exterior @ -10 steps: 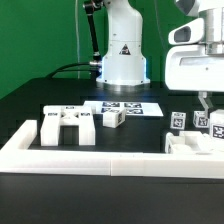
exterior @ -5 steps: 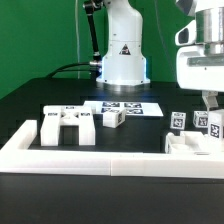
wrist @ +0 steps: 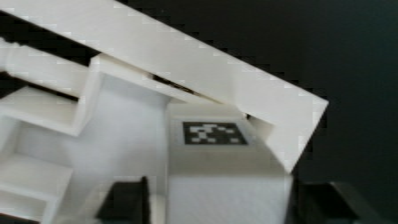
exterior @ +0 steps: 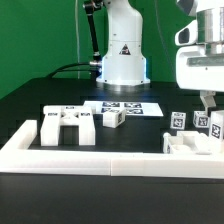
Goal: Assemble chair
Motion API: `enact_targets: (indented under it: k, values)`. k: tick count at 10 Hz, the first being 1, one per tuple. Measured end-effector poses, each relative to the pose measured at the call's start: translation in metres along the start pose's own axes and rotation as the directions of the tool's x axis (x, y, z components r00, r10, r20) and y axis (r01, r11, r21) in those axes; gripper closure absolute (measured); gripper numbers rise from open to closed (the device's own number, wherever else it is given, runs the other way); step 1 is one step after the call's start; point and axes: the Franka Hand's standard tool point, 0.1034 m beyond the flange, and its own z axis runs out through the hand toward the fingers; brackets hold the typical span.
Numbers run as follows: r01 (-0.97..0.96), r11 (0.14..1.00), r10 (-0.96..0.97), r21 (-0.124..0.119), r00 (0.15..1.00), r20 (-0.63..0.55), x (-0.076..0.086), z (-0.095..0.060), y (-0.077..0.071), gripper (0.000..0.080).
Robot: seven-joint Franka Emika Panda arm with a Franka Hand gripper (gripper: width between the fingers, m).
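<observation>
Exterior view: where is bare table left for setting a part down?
Bare table shows between the bracket piece and the cluster of pieces, behind the front wall; also beside the robot base, on the exterior view's left. Crowded under the gripper.

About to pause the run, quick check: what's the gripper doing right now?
Gripper: open, straddling a tagged white chair piece, no grip visible.

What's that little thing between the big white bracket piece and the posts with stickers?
A small white tagged cube sits between the bracket piece and the tagged posts, on the black table. The exterior view shows it.
</observation>
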Motion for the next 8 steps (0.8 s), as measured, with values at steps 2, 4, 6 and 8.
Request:
enact_targets:
  k: [2, 4, 6, 8]
  values:
    - [0.236, 0.972, -0.236, 0.000, 0.972, 0.000, 0.0004, 0.0003, 0.0003, 0.0188]
    - [0.444, 0.896, -0.444, 0.000, 0.896, 0.001, -0.0009, 0.0006, -0.0001, 0.0152]
    - [0.589, 0.808, -0.589, 0.000, 0.808, 0.003, -0.0020, 0.0008, 0.0000, 0.0151]
    - [0.758, 0.653, -0.758, -0.008, 0.653, 0.005, 0.0002, 0.0008, 0.0013, 0.0151]
